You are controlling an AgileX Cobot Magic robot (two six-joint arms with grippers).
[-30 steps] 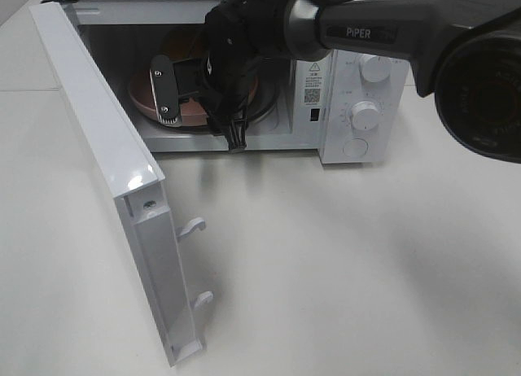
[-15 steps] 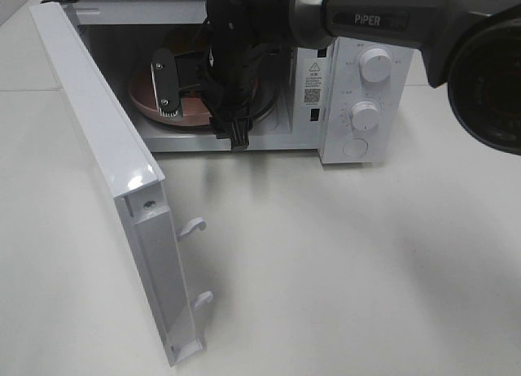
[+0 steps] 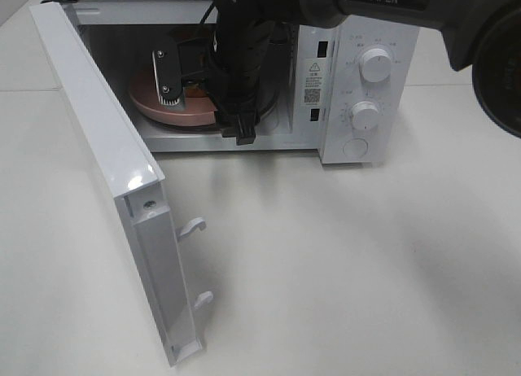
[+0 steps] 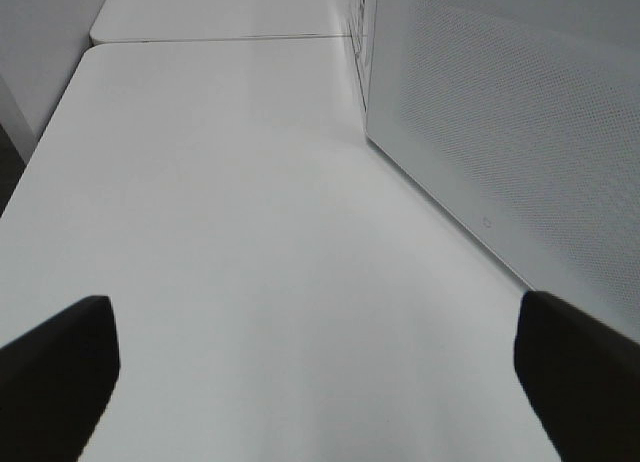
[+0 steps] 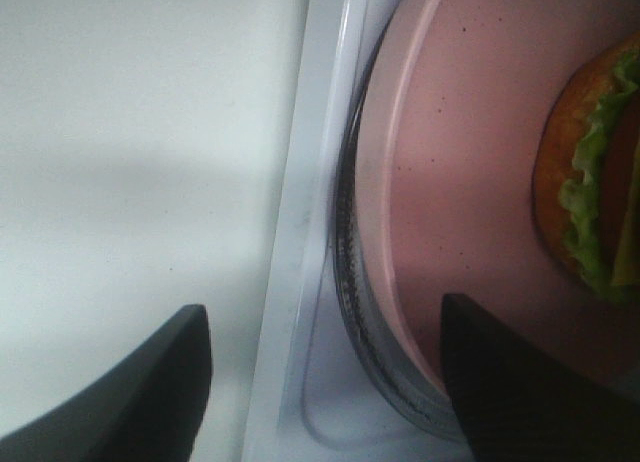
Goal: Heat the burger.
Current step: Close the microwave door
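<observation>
The right fingers point(image 5: 150, 392) are held apart astride the rim of the round pink plate point(image 5: 470, 162) (small orange-bunned burger point(image 5: 590, 172) beside one); the left fingers point(image 4: 60, 372) are likewise held apart.

The right arm point(image 3: 383, 10) reaches in from 2 o'clock toward 12 o'clock, wrist bent downward, with the right gripper point(image 5: 322, 312) parted and empty and the left gripper point(image 4: 315, 312) spread wide.

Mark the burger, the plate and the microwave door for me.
burger point(image 5: 585, 182): right wrist view, on its visible edge, by the lettuce.
plate point(image 5: 460, 172): right wrist view, on its bare pink surface.
door point(image 3: 110, 128): exterior high view, on its top edge.
</observation>
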